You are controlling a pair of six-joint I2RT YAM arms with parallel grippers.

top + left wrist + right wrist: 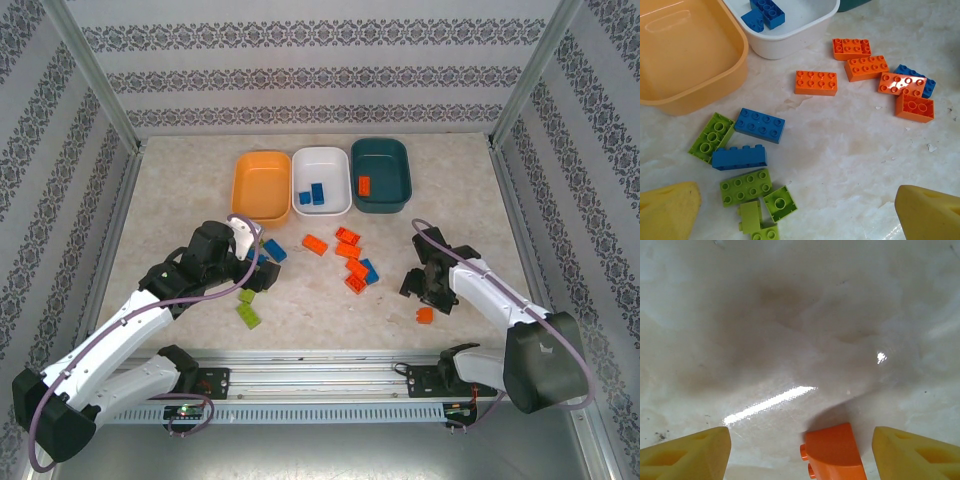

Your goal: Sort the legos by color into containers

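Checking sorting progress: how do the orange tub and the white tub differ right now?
The orange tub holds no bricks; the white tub holds two blue legos. The orange tub sits at the left end of the row, the white tub in the middle. Both are shallow rounded rectangles of like size, side by side.

The marbled table (470,205) is enclosed left, right and far by patterned walls (320,80). A metal rail (320,378) is mounted along the near edge.
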